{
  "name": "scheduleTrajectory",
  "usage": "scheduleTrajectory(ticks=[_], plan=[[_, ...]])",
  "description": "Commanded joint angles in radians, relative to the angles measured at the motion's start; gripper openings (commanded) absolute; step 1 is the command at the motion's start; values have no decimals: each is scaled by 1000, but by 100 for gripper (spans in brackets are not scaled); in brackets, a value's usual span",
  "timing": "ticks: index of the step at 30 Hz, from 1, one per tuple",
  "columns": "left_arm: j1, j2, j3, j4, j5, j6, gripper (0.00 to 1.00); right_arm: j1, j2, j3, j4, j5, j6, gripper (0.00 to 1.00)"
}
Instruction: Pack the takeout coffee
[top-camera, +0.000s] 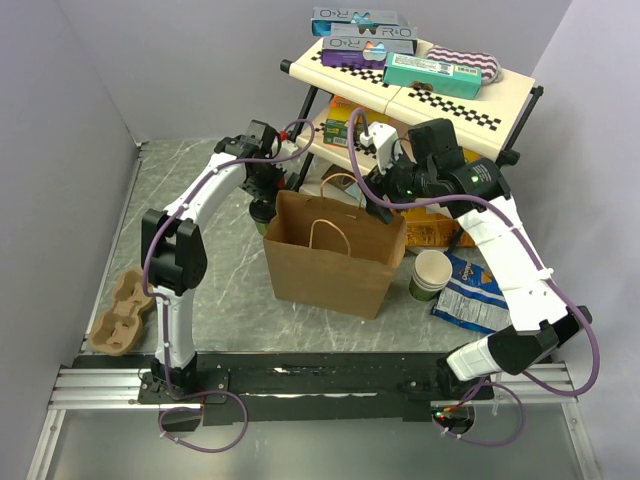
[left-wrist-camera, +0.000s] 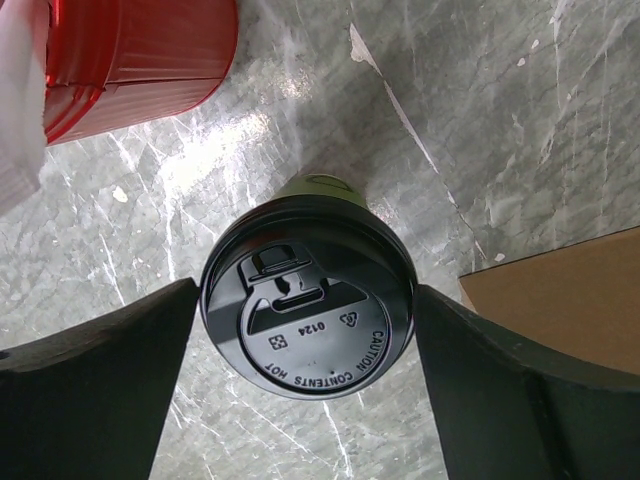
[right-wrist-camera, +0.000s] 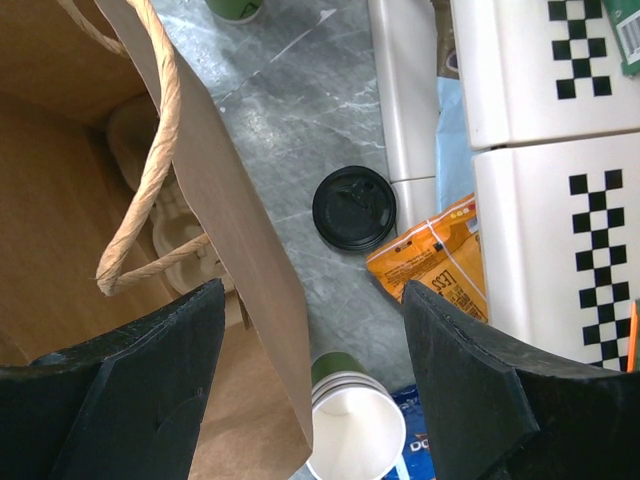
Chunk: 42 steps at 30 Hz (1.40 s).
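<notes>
The takeout coffee (left-wrist-camera: 308, 300), a dark green cup with a black lid, stands on the grey table left of the brown paper bag (top-camera: 335, 255). It also shows in the top view (top-camera: 262, 213). My left gripper (left-wrist-camera: 306, 290) is open, one finger on each side of the lid and very close to its rim. In the top view the left gripper (top-camera: 262, 195) hangs right over the cup. My right gripper (right-wrist-camera: 315, 300) is open and empty above the bag's back wall, and in the top view it (top-camera: 385, 205) hovers there too.
A red cup (left-wrist-camera: 140, 50) stands close behind the coffee. A pulp cup carrier (right-wrist-camera: 170, 230) lies inside the bag; another (top-camera: 122, 315) lies at the left. A lidless green cup stack (top-camera: 430, 275), a loose black lid (right-wrist-camera: 354, 208), snack bags (right-wrist-camera: 430, 270) and a shelf cart (top-camera: 420, 90) crowd the right.
</notes>
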Motion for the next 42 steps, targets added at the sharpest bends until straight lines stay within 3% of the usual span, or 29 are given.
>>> scheduleTrajectory(ticks=[1, 13, 23, 26, 27, 32, 33, 42], plan=[[-6, -26, 12, -5, -2, -23, 92, -1, -12, -7, 3, 6, 13, 78], [-8, -38, 1, -2, -33, -16, 80, -1, -4, -3, 8, 2, 18, 78], [-8, -70, -3, -16, -48, 0, 64, 0, -7, -10, 14, 2, 18, 78], [-8, -81, 4, -25, -54, 13, 49, 0, -13, -18, 17, 2, 18, 78], [-8, -84, 6, -28, -54, 14, 37, -1, -13, -21, 17, 2, 20, 78], [-8, -101, 1, -46, -42, 20, 14, -1, -12, -21, 19, 0, 18, 78], [-8, -104, 3, -60, -34, 22, 2, -1, -10, -18, 17, -2, 17, 78], [12, -231, -52, -121, 6, 56, 1, -1, 7, 2, 23, -11, 1, 78]])
